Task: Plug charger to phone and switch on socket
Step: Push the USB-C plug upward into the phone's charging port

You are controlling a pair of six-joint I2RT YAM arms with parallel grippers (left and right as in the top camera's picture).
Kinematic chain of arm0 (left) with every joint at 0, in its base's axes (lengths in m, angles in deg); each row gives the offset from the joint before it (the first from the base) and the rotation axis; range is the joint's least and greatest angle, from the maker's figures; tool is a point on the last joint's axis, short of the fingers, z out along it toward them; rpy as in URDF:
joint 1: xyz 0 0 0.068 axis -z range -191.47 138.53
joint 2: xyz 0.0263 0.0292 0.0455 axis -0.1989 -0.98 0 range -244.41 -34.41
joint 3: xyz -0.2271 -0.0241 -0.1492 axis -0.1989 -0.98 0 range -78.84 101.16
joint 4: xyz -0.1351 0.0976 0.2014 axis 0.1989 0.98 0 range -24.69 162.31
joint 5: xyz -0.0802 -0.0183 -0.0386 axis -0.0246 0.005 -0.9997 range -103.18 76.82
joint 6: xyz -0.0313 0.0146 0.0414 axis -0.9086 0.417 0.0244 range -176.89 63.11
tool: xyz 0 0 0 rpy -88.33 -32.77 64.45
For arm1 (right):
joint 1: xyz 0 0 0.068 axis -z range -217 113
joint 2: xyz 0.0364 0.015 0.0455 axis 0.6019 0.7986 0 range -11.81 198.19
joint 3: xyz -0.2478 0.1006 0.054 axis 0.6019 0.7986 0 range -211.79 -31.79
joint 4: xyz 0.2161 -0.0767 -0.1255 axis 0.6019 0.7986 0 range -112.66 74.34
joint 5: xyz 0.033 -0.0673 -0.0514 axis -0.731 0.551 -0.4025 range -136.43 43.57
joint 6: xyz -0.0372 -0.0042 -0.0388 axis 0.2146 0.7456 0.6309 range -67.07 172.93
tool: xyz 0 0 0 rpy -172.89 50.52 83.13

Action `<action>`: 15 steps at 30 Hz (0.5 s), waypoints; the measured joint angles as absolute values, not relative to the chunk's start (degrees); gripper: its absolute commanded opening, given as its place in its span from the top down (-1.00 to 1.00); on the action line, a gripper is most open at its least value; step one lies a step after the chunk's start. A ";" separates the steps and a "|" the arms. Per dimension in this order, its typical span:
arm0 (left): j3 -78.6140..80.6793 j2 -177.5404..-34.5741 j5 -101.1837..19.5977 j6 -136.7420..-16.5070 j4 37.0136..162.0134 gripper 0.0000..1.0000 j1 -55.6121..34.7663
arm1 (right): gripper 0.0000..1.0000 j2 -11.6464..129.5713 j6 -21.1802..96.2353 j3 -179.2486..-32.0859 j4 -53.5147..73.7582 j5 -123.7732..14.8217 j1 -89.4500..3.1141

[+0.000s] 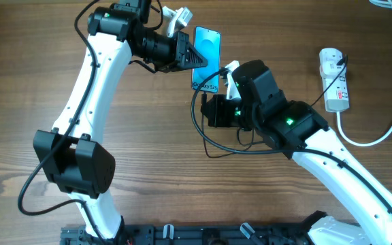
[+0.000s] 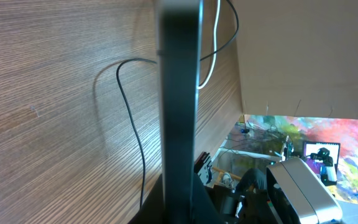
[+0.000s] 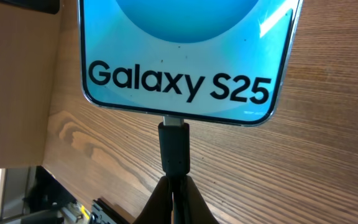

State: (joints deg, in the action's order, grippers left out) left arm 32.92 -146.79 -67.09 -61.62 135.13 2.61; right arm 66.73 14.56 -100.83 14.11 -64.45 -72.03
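Observation:
The phone [image 1: 206, 58] with its blue lit screen is held by my left gripper [image 1: 188, 56], which is shut on its side. In the left wrist view the phone [image 2: 179, 93] shows edge-on as a dark upright bar between the fingers [image 2: 179, 202]. In the right wrist view the phone's bottom [image 3: 185, 56] reads "Galaxy S25". The charger plug [image 3: 175, 149] meets the port at that bottom edge. My right gripper [image 3: 174, 196] is shut on the charger cable just behind the plug; overhead it [image 1: 213, 99] sits just below the phone. The black cable [image 1: 213, 146] loops on the table.
The socket [image 1: 335, 80], a white power strip with red markings and a plug in its far end, lies at the right of the wooden table. Its white cord [image 1: 386, 129] curves off to the right edge. The black cable [image 2: 132, 124] also runs across the table in the left wrist view.

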 measured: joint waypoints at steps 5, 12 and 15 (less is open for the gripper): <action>32.92 -146.79 -67.11 -61.64 134.98 0.92 2.44 | 0.92 66.73 14.60 -100.80 13.00 -64.65 -72.03; 32.92 -146.79 -67.09 -61.62 134.93 0.92 1.96 | 0.89 66.73 15.04 -100.80 11.88 -64.43 -72.03; 32.92 -146.79 -67.09 -61.62 134.89 0.92 1.96 | 0.87 66.73 15.39 -100.80 11.60 -64.32 -72.03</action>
